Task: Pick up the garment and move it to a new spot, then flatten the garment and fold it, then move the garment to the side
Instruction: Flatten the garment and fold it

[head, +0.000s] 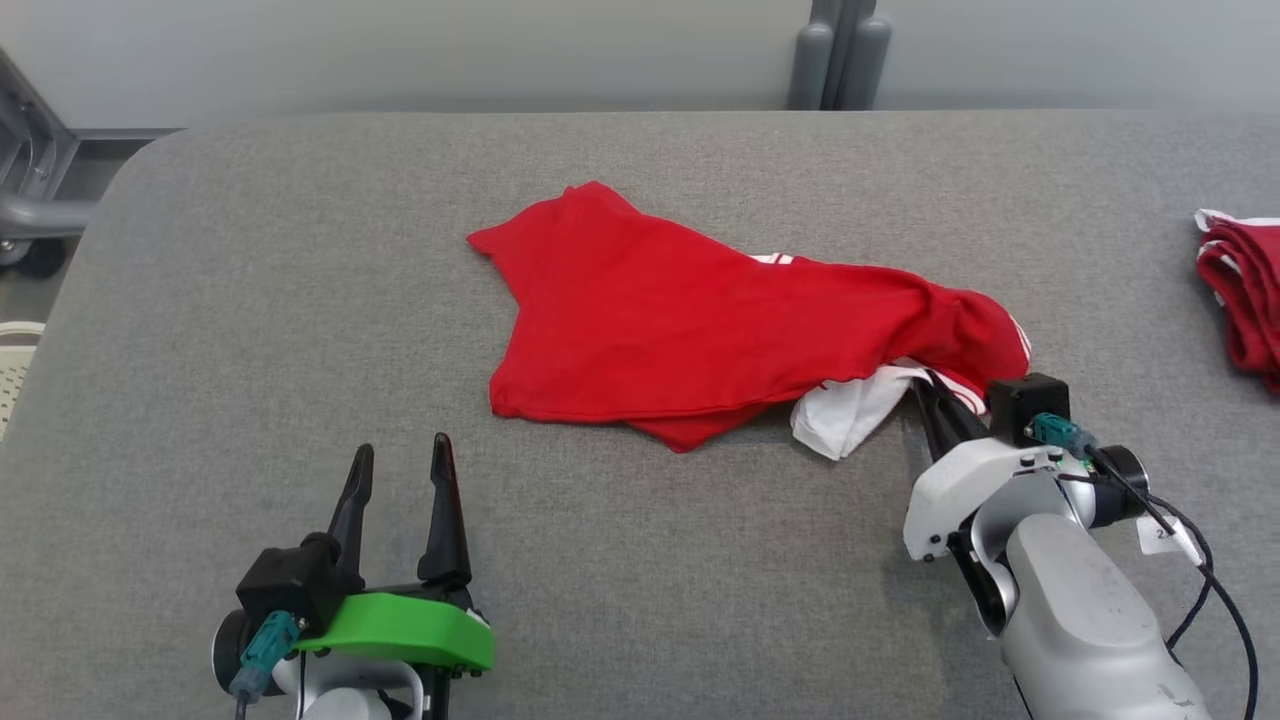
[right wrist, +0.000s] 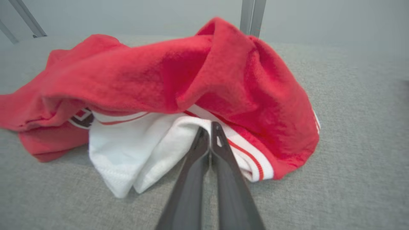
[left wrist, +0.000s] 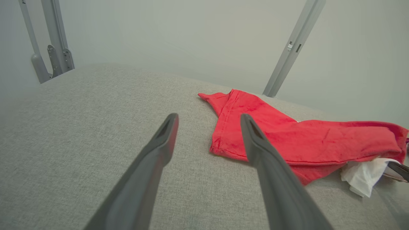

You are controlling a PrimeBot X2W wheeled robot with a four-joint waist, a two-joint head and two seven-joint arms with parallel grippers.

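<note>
Left gripper (head: pixel 403 445) jaws spread; right gripper (right wrist: pixel 209 127) apparently pinched.

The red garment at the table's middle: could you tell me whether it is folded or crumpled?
Crumpled: the red garment lies bunched and creased on the table, a white part spilling out underneath.

You're looking at a grey cloth-covered table (head: pixel 250 300) with a rounded far left corner. A crumpled red garment (head: pixel 680 340) lies near its middle, with a white part spilling out at its near right end. At the right edge lies what looks like a pile of red cloth (head: pixel 1240 300), cut off by the frame.
</note>
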